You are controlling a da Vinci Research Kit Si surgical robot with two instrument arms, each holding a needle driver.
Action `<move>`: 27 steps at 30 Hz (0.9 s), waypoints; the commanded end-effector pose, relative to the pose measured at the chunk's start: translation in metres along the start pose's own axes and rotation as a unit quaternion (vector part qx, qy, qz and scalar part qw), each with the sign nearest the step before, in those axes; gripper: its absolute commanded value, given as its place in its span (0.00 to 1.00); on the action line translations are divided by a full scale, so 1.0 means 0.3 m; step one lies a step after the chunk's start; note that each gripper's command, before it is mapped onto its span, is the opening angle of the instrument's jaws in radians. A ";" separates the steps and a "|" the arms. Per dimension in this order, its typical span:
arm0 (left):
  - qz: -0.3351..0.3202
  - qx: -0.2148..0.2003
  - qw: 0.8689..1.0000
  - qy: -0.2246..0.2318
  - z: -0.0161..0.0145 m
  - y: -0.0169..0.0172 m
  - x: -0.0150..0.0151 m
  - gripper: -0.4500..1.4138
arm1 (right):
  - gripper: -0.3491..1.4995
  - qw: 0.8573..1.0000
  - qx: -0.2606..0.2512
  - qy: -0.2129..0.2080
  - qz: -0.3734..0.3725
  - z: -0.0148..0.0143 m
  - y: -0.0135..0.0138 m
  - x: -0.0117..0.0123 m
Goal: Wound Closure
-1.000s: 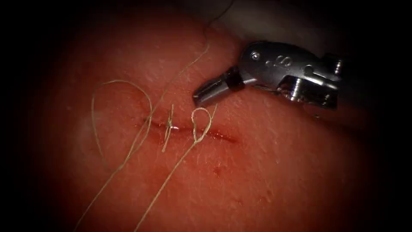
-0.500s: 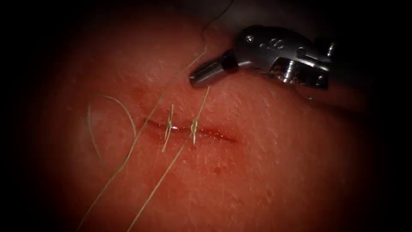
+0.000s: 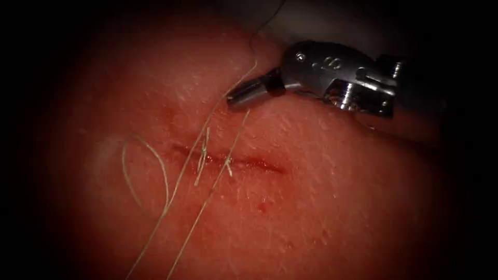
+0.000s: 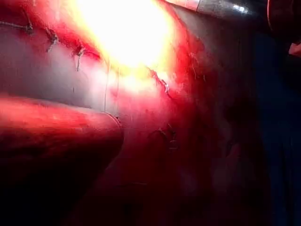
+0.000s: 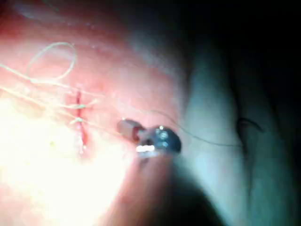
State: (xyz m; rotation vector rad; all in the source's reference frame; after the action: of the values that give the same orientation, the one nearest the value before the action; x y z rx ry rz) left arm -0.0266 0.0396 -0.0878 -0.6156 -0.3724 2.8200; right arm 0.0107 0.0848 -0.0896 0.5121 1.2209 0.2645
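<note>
The right tool point(image 3: 239, 96) sits above the cut point(image 3: 228, 162), its fingers clenched on the thread point(image 3: 237, 131). The thread runs taut and diagonal from them down to the knot point(image 3: 227, 165) on the cut, then trails off lower left across the tissue point(image 3: 321, 207). A needle can be made out in the right wrist view

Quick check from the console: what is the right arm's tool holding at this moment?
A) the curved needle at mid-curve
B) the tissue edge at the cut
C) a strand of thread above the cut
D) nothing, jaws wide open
C: in the endoscope view the right tool has its jaws shut on the thread, which runs taut down to a stitch at the cut.
</note>
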 end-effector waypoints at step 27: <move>-0.023 0.042 0.995 0.084 -0.015 -0.055 0.041 0.05 | 0.90 0.990 -0.111 -0.006 0.088 -0.0420 -0.0305 0.0085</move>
State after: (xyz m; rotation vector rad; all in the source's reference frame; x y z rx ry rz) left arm -0.0322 0.0605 -0.0918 -0.8085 -0.2246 2.6979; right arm -0.0015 0.0806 -0.0998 0.4268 1.1185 0.5409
